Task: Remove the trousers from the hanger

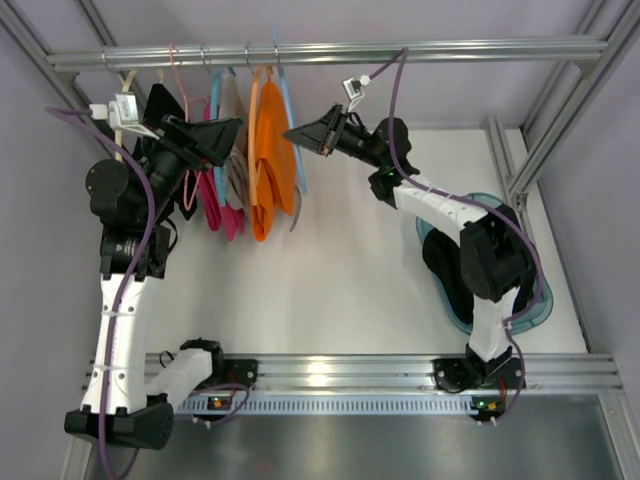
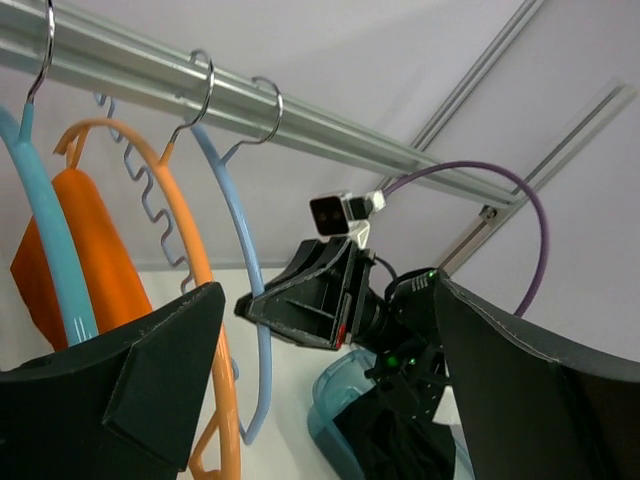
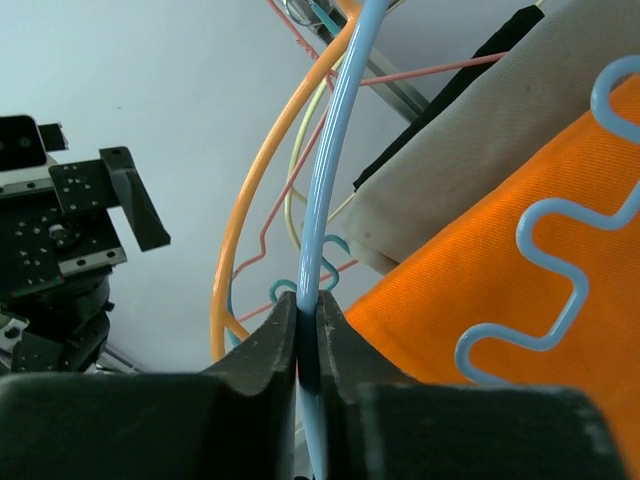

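Nearest, the black trousers [image 1: 445, 270] appear to lie in a teal tub [image 1: 538, 300]; farther, the right gripper [image 3: 308, 310] pinches the light-blue hanger [image 3: 335, 180]; the left gripper [image 1: 232, 138] gapes wide beside the orange trousers [image 1: 270, 170], hung under the rail [image 1: 330, 52]; next, I judge, left must grasp that cloth and draw it off.

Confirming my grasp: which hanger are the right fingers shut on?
The light blue hanger, rightmost on the rail; the orange hanger beside it lies outside the fingers.
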Controlling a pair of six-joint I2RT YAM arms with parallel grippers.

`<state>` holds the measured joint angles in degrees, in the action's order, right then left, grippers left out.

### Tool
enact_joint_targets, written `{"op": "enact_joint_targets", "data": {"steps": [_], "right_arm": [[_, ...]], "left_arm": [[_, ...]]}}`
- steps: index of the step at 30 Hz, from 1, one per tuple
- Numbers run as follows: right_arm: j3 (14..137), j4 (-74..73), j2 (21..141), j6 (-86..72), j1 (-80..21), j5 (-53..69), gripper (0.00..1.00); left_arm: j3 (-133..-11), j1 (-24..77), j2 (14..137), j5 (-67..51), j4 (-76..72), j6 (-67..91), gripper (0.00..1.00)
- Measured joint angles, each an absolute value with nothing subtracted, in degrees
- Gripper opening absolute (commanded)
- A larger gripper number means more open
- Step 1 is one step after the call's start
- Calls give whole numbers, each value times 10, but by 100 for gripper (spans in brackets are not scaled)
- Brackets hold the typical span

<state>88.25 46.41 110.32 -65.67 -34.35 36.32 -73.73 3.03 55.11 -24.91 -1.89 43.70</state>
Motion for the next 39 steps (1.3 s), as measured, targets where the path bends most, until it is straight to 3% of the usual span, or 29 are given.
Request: {"op": "enact_joint_targets", "data": {"steps": [1,2,4,5,8,15,25,39], "right_arm": [[882,463,1103,-656,-343,363,22],[882,458,1102,-655,-343,361,37],[877,450,1100,-654,-343,360,54],[873,444,1097,-654,-343,360,68],[851,422,1080,-649,-340,361,83],[805,335,1003,-614,-323,362,99],[745,212,851,-520,-279,353,99],[921,140,863,-436,-390,296,98]], "left_arm": [[-734,30,551,-252,-14,433,91],[-731,30,551,-255,-8,429,90],[-729,30,551,-261,3,418,89],[-729,30,551,-263,5,414,88],[-729,30,551,-275,7,396,84],[-741,30,551,-298,53,355,82],[-748,30,549,-283,82,315,81],[-754,18,549,-221,82,323,83]]}}
